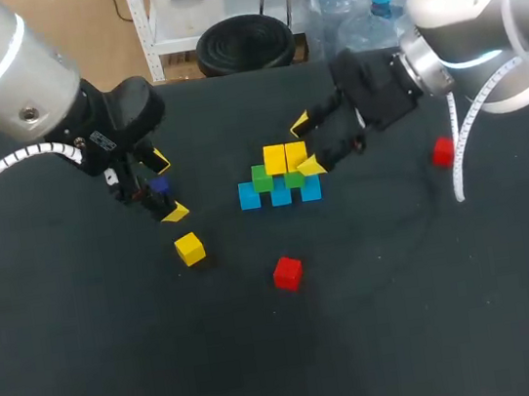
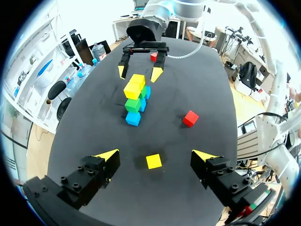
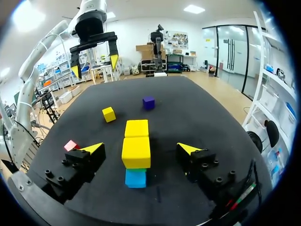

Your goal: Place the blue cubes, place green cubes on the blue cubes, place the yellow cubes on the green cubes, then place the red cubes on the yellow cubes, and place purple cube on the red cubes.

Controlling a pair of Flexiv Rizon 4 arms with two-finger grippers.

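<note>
Matte black table (image 1: 412,335) — cube stack (image 1: 279,178) at frame centre; left gripper (image 1: 167,185) at upper left, right gripper (image 1: 305,144) at the stack's right side — both spread.

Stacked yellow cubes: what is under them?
Two green cubes, resting on a row of blue cubes. In the right wrist view the yellow cubes cover the greens entirely.
</note>
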